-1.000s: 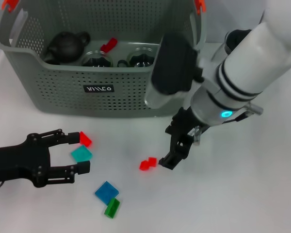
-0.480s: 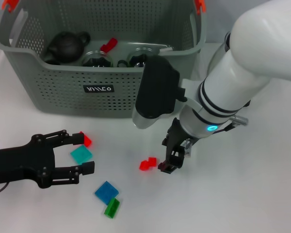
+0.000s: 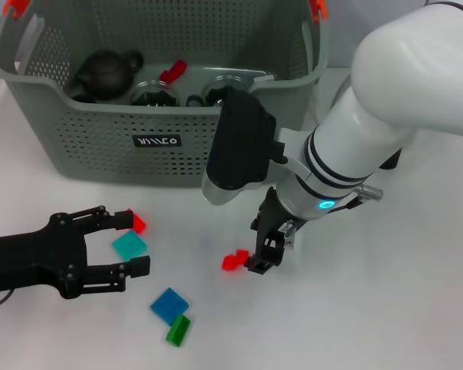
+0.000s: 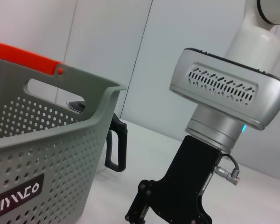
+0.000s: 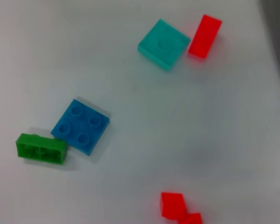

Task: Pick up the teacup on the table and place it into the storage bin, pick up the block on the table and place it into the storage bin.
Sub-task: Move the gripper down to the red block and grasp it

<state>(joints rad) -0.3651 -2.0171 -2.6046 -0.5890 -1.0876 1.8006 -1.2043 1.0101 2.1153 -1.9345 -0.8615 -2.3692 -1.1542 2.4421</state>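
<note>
A: Which block is the right claw (image 3: 261, 258) going for?

B: The small red block (image 3: 233, 260), lying on the bench (image 3: 386, 308) just beside the claw's tips, on the side toward the left arm. In the right wrist view it is sitting at the frame's edge.

A: What could go wrong?

B: I'm judging the claw is coming in off to one side, so a finger could nudge the block away instead of straddling it. It is small and light and would skid easily.

A: How open is that claw?

B: Its fingers are standing well apart, holding nothing, not quite touching the block.

A: And the left claw (image 3: 119, 245)?

B: It is hovering spread wide, empty, around a teal block (image 3: 129, 245) with a red brick (image 3: 136, 223) by its upper fingertip.

A: The storage bin (image 3: 162, 123)?

B: Beyond both claws, already holding a dark teapot (image 3: 104, 73) and glass cups (image 3: 154, 94). No teacup is showing on the bench.
</note>
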